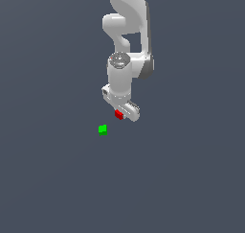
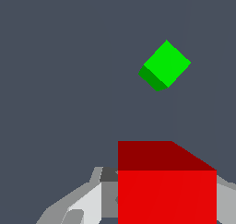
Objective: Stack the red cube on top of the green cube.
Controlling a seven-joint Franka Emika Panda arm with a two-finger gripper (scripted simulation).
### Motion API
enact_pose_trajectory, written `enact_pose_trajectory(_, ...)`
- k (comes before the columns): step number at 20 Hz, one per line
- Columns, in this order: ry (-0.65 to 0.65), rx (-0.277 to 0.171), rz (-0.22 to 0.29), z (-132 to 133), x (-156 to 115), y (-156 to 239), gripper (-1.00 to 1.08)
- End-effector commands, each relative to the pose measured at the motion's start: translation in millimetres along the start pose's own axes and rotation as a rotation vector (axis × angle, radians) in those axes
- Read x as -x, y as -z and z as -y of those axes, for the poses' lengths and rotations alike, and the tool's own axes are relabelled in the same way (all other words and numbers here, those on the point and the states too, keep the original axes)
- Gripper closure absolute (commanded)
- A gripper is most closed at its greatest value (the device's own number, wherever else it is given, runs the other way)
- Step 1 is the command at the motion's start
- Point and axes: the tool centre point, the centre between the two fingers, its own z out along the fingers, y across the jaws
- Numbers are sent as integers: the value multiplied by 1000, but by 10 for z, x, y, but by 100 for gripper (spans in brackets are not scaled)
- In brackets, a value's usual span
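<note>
One green cube [image 1: 102, 129] sits on plain grey-blue ground [image 1: 48, 179].

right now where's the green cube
In the exterior view the green cube sits alone on the floor, below and to that view's left of the gripper, which holds the red cube; the cubes are apart.

plain dark grey-blue floor [image 1: 48, 179]
</note>
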Motion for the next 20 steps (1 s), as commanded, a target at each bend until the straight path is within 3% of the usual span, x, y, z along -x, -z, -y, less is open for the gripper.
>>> enact_pose_trajectory(1,-1,0,0,-49,-106,-57,108)
enact_pose_trajectory(12,-1,0,0,-329,-781,-433,108)
enact_pose_trajectory(20,0,0,0,-385,-959,-525,108)
